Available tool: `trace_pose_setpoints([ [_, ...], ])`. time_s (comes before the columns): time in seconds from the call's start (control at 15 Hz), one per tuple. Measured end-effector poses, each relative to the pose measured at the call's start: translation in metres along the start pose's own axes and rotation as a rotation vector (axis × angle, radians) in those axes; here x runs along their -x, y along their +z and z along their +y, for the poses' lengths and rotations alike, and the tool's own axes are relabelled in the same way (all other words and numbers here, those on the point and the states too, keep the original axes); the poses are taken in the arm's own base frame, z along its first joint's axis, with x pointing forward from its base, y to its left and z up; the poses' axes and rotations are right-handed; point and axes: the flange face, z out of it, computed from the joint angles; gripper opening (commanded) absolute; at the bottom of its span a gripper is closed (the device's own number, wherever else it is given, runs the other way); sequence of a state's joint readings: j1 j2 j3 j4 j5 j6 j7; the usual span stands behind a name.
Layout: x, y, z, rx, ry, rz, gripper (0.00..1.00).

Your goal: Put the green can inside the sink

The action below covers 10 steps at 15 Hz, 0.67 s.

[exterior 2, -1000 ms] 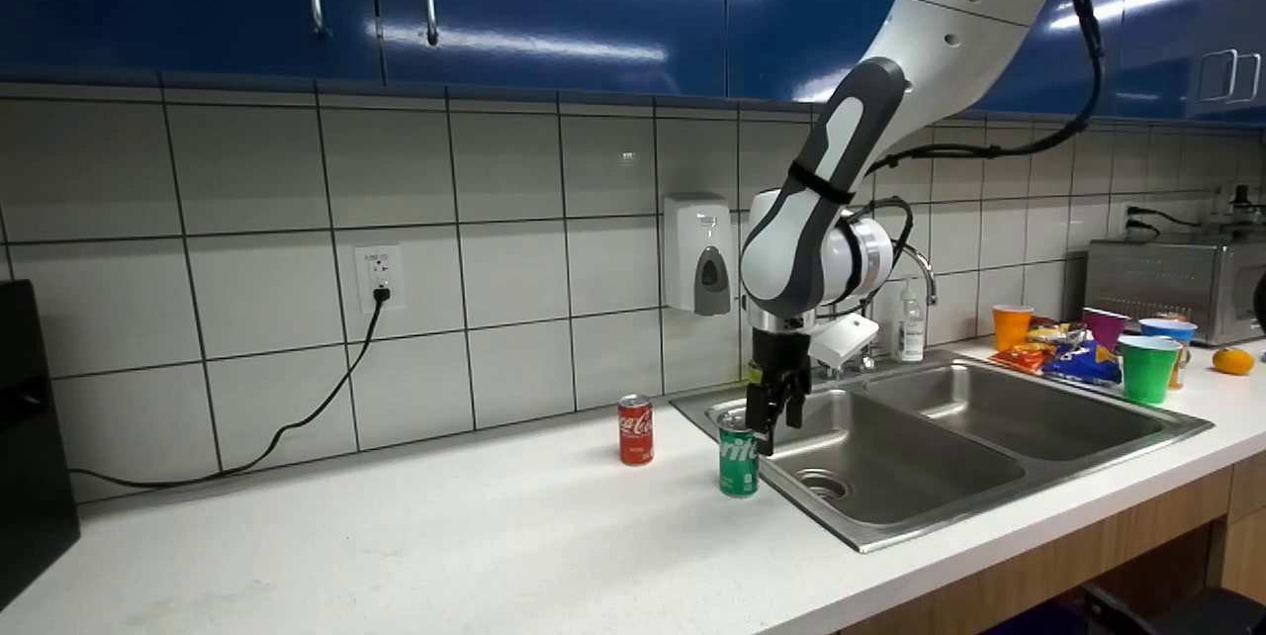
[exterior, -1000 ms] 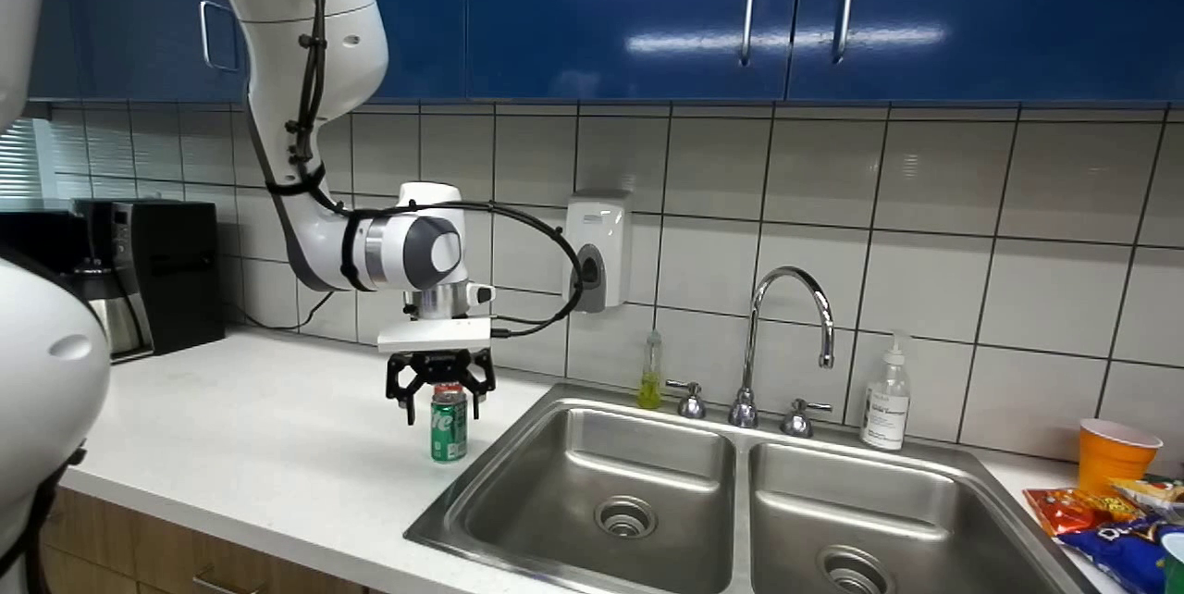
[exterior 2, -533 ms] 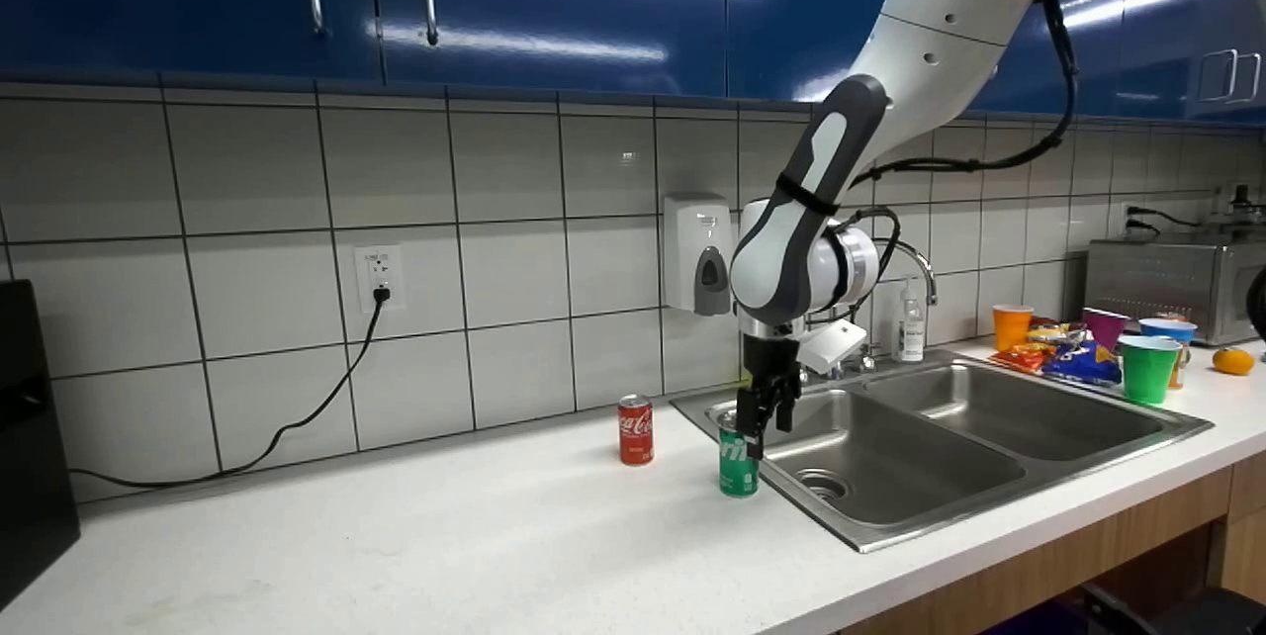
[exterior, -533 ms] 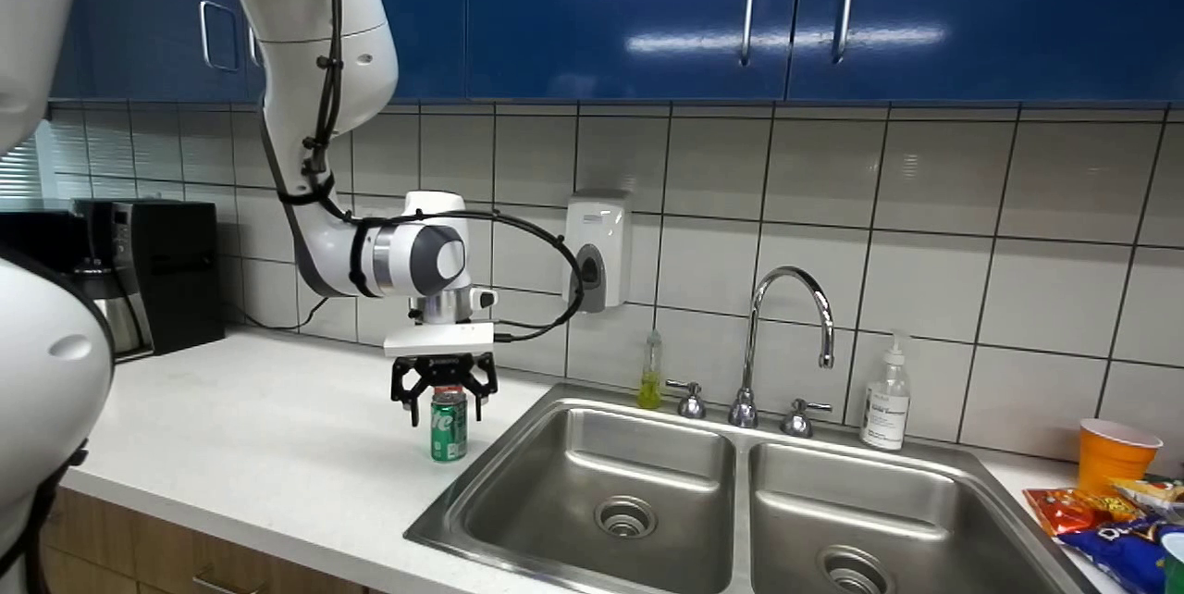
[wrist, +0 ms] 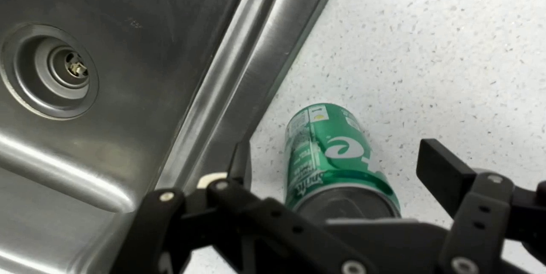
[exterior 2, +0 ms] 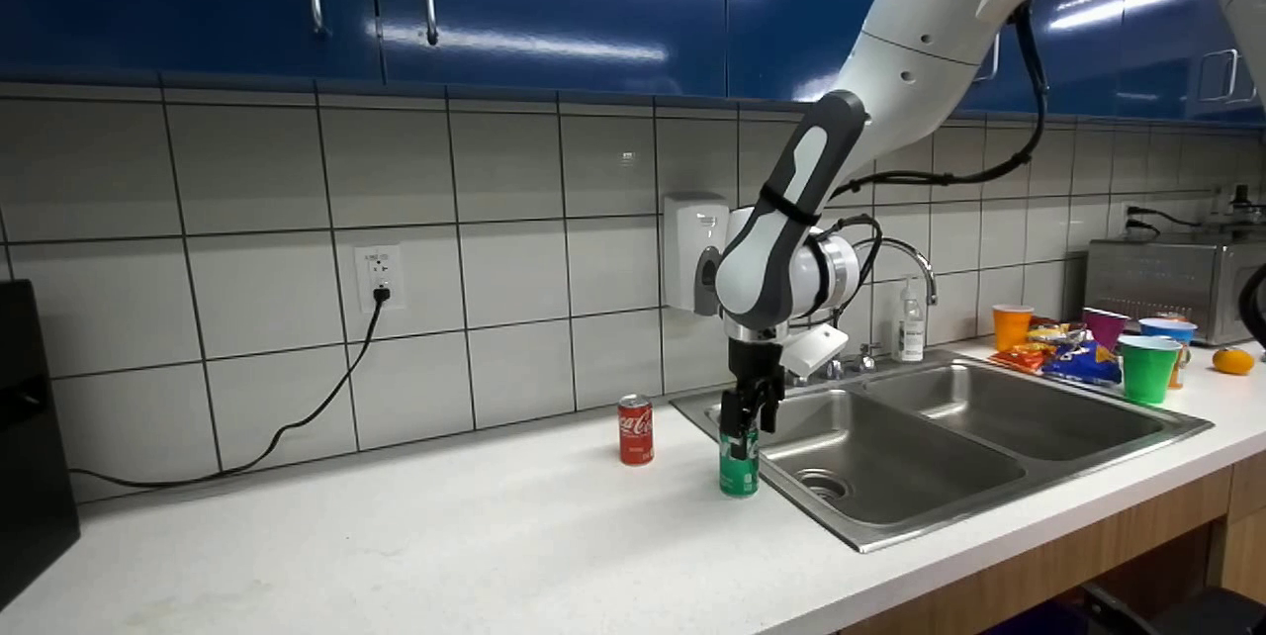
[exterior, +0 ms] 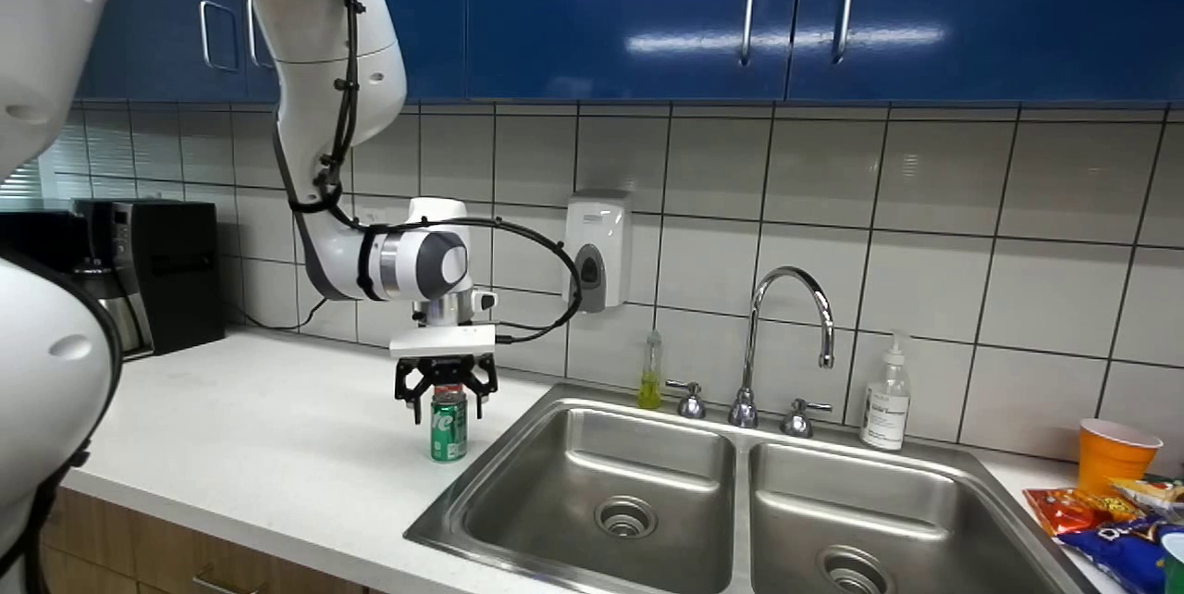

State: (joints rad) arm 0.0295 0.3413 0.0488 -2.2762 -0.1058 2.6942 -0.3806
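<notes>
The fingers (wrist: 443, 171) stand wide apart, at a span broader than the green can (wrist: 332, 150), which shows between them in the wrist view. A strip of speckled desk (wrist: 460, 65) is visible on each side of the can, between it and the finger there (the wrist view makes this plain), so both look apart from it. In an exterior view the fingers (exterior: 417, 409) point straight down, one to either side of the can. In an exterior view the fingers (exterior 2: 730, 414) cross over its upper part, and how deep they reach cannot be told from there.

The green can stands upright on the desk, just beside the rim of the sink (wrist: 260, 69) and outside both basins. Its body is glossy green, with a large white "e" on the side seen in the wrist view, the word Sprite in smaller print close to the top, and a pale square with a yellow dot near the foot. The top is silvery at the edge and dark in the middle (its near part is covered from sight).

The red can (exterior 2: 636, 429) stands farther back on the desk, toward the tiled wall (exterior 2: 514, 269); in an exterior view the red can's upper part (exterior: 449, 389) shows just above the green one.
</notes>
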Motion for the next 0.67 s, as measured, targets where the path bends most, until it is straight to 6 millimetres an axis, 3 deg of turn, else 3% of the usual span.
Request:
trace_pose_setpoints([
  [0.67,-0.015,0.011,0.002,-0.005,-0.006,0.004,1.0],
])
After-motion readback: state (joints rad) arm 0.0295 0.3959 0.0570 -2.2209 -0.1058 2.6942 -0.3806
